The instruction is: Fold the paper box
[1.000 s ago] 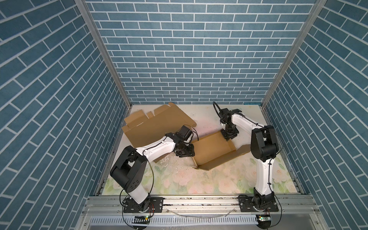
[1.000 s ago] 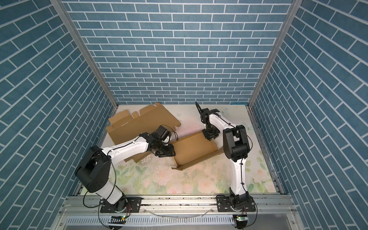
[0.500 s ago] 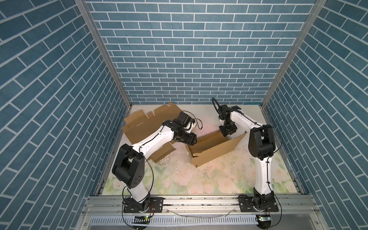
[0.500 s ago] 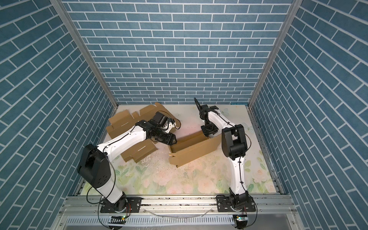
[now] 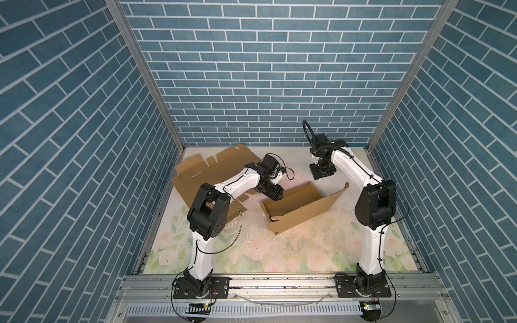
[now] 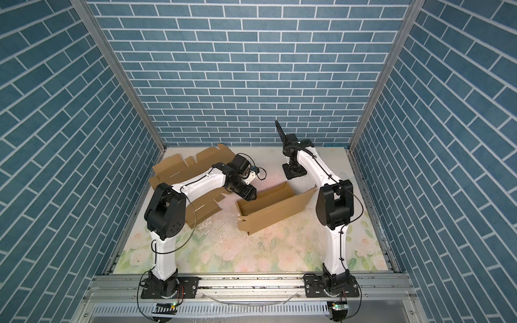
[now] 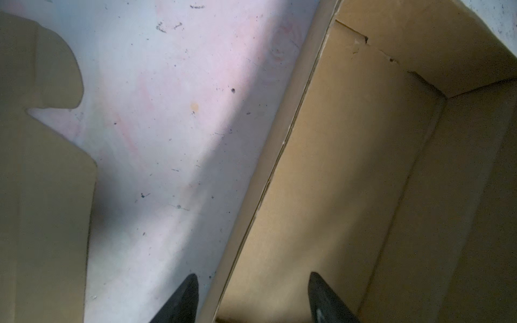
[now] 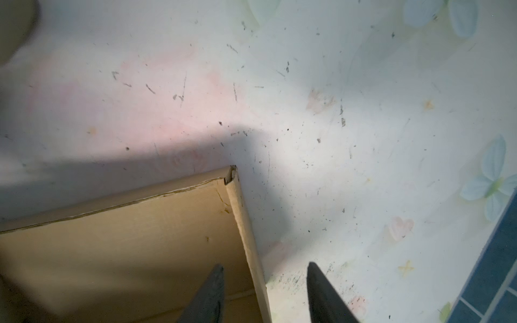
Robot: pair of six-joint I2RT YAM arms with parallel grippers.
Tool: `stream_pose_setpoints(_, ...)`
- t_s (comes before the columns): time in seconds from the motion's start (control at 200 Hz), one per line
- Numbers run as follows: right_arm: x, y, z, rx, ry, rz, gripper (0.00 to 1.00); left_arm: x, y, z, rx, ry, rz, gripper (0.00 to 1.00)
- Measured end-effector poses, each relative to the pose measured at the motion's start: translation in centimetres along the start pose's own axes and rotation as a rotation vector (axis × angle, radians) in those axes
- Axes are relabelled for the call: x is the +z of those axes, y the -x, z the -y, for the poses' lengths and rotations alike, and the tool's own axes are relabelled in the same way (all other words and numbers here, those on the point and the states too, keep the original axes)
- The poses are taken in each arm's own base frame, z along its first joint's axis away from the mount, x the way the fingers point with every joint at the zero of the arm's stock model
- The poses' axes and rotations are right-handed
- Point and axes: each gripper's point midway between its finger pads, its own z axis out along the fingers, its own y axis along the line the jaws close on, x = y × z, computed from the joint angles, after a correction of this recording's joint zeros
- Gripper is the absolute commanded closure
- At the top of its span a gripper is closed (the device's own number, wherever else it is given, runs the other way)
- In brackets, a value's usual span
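Two left hand (image 7: 252, 279) fingertips (image 7: 184, 296) astride box (image 7: 349, 167) wall: left wrist view only.

A floral mat (image 5: 307, 251) covers the work surface, with pale roses printed along its near side and dark scuffs toward the far side. A flat cardboard blank (image 5: 195, 176) lies at the far left, its notched flaps toward the blue brick-pattern back wall (image 5: 265, 70). White flecks (image 5: 249, 223) are scattered on the mat near its middle. An aluminium post (image 5: 147, 75) stands in each far corner. A metal rail (image 5: 279, 285) and a slotted cable duct (image 5: 279, 310) run along the near edge.
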Motion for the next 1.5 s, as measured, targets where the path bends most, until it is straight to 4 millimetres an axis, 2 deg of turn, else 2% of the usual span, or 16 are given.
stream_pose_setpoints(0.09, -1.7, 0.6, 0.5, 0.03, 0.007, 0.051, 0.51, 0.6, -0.2, -0.2, -0.004, 0.0, -0.015, 0.39)
stream_pose_setpoints(0.245, -5.1, 1.5, 2.0, 0.097, 0.006, 0.166, 0.52, 1.8, -0.4, -0.8, -0.042, 0.013, -0.043, 0.49)
stream_pose_setpoints(0.46, -8.3, 0.4, 3.8, 0.163, -0.006, 0.254, 0.52, 2.7, -2.0, -0.9, -0.173, 0.017, -0.053, 0.61)
stream_pose_setpoints(0.625, -9.4, -0.7, 5.0, 0.199, -0.012, 0.288, 0.52, 3.2, -4.0, -0.9, -0.306, 0.021, -0.056, 0.71)
stream_pose_setpoints(0.755, -9.6, -1.3, 5.6, 0.223, -0.012, 0.304, 0.52, 2.7, -4.3, -0.8, -0.406, 0.022, -0.022, 0.77)
stream_pose_setpoints(1.05, -9.4, -2.6, 6.9, 0.271, -0.01, 0.315, 0.52, 2.1, -4.8, 0.6, -0.655, 0.02, 0.113, 0.78)
stream_pose_setpoints(1.165, -10.4, -2.6, 7.6, 0.303, -0.004, 0.348, 0.5, 2.7, -5.3, 1.6, -0.742, 0.025, 0.155, 0.78)
stream_pose_setpoints(1.31, -12.8, -2.8, 8.4, 0.345, 0.019, 0.416, 0.46, 3.4, -5.2, 2.7, -0.823, 0.026, 0.21, 0.78)
stream_pose_setpoints(1.5, -14.3, -2.8, 8.0, 0.351, 0.073, 0.45, 0.43, 3.5, -4.3, 3.6, -0.867, 0.031, 0.265, 0.8)
